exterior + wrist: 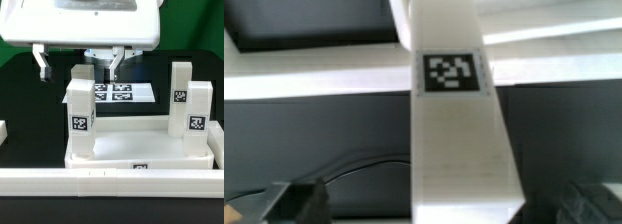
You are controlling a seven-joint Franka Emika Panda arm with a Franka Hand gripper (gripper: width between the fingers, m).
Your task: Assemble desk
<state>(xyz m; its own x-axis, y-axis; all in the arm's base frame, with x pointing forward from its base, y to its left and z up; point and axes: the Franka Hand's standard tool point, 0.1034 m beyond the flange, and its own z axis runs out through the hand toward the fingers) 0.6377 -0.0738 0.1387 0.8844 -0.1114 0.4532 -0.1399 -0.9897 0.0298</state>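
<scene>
The white desk top [150,152] lies at the front with its raised rim up. Four white tagged legs stand on it: front left [80,118], back left [82,80], back right [180,85] and front right [197,112]. My gripper [78,66] hangs over the back left leg, open, with a dark finger on each side of the leg's top. In the wrist view the same leg [452,130] runs between the fingers of the gripper [441,205]. One finger [580,200] is close to it, and the other [299,202] stands clearly apart.
The marker board [122,93] lies flat behind the desk top. A long white border rail [100,182] runs across the front. A small white piece [3,131] shows at the exterior view's left edge. The table is black.
</scene>
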